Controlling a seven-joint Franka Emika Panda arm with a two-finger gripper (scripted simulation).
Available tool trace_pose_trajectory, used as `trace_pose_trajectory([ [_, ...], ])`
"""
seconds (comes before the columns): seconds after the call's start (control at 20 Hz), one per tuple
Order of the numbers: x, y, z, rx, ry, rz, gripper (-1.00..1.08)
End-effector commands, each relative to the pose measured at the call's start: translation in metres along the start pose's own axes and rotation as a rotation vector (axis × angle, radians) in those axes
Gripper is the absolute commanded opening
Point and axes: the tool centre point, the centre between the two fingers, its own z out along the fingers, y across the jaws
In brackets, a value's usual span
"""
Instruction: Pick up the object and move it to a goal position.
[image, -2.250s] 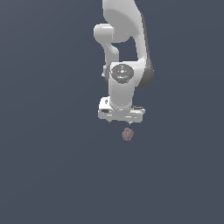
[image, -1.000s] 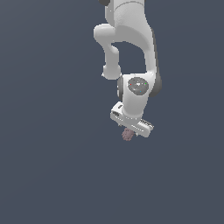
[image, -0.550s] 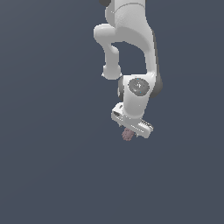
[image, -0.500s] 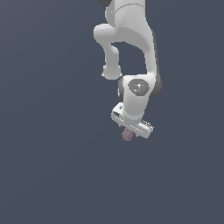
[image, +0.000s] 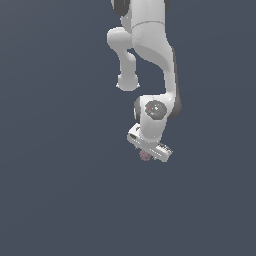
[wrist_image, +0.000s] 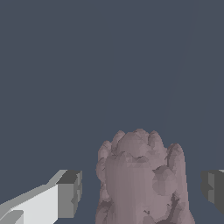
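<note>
We see the white gripper (image: 146, 152) lowered over the object (image: 145, 156), a lumpy pinkish-brown lump peeking out at the six o'clock edge of the hand in the exterior view. Two seconds ago the object lay clear below the hand; over the last second the hand has come lower over it. In the wrist view the object (wrist_image: 142, 179) sits between the dark pads (wrist_image: 70, 193), gaps showing on both sides, so the jaws stand apart, not yet gripping. We judge closing comes next.
</note>
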Motion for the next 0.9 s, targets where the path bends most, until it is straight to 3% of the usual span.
trace_pose_trajectory([
  [0.0, 0.0007, -0.0007, 0.0053, 0.001, 0.001, 0.0, 1.0],
  [0.1, 0.001, -0.0011, 0.0059, 0.001, 0.001, 0.0, 1.0],
  [0.15, 0.001, -0.0011, 0.0059, 0.001, 0.001, 0.0, -1.0],
  [0.85, 0.0031, -0.0012, 0.0002, 0.002, 0.002, 0.0, -1.0],
])
